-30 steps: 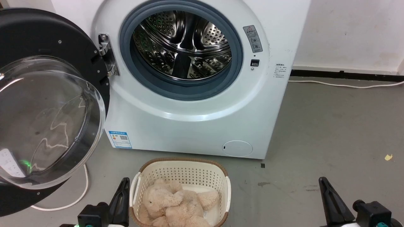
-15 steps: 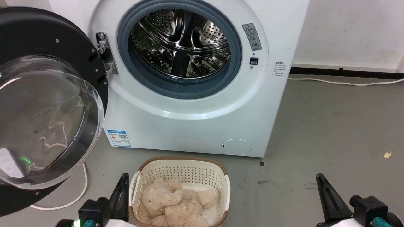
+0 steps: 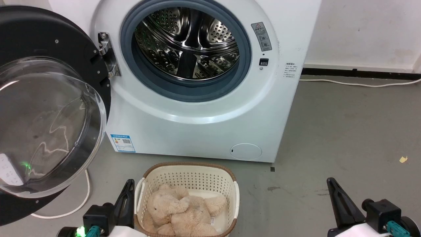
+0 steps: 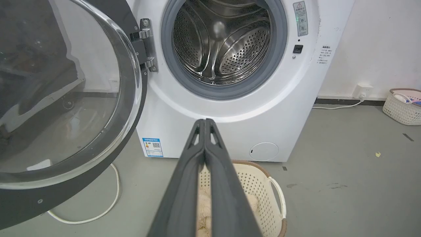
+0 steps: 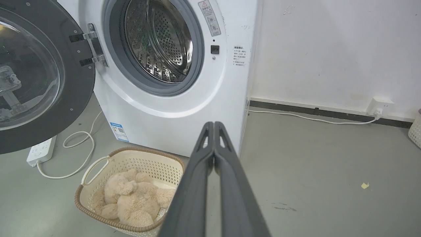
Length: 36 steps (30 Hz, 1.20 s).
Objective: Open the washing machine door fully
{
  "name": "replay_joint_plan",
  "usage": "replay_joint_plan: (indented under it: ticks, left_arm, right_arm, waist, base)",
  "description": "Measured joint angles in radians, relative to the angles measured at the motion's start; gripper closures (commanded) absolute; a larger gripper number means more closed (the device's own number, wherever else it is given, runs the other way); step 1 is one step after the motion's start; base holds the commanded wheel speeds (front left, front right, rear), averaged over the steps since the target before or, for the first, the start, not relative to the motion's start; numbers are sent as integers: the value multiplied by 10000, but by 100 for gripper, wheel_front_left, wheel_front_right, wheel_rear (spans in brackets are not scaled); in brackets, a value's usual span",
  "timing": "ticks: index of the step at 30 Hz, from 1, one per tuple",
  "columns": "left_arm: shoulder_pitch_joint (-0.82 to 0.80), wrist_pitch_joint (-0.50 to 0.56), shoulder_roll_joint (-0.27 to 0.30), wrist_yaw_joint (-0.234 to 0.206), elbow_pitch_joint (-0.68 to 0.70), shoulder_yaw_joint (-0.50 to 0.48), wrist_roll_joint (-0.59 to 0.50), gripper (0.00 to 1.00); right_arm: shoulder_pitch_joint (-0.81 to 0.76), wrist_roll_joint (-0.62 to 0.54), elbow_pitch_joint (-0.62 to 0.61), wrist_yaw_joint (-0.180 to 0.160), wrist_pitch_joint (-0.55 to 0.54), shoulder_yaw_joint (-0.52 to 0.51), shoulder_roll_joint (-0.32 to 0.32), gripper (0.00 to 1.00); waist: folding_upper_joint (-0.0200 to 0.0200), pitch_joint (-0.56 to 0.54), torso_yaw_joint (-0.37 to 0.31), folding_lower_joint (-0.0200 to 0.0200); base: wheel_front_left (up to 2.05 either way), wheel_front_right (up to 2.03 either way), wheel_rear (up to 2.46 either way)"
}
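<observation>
Door check. The washing machine door [image 3: 49, 112] stands swung out to my left on its hinge [image 3: 107, 56]. Its inner face and glass bowl are turned toward me, well clear of the drum [image 3: 187, 42] opening.

Change over the last second: the door's angle against the washing machine [image 3: 197, 125] looks the same. The whole head view has slid slightly up and left as one, so I read that as my camera moving, not the door.

Left gripper [image 4: 204, 122] and right gripper [image 5: 213, 125]: fingers pressed together on both, holding nothing. The left is just beside the basket [image 3: 187, 168] with the plush toy [image 3: 179, 210], the right well off to the other side. Neither touches door or machine.

Judgement: the opening looks done or nearly so. I cannot tell whether the hinge has more travel. Both arms look parked.
</observation>
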<state>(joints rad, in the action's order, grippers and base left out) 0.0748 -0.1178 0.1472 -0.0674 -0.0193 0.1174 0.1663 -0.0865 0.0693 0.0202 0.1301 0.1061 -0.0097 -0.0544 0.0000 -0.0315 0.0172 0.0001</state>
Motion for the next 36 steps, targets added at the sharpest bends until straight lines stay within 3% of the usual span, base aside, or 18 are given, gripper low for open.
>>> replay_joint_plan:
  ticks: [36]
  left_arm:
    - [-380, 704, -560, 368, 100, -685, -974, 100]
  right_arm:
    - [400, -382, -86, 0, -619, 56, 0, 100]
  waist:
    - [0, 194, -106, -1]
  base:
    - [0, 0, 0]
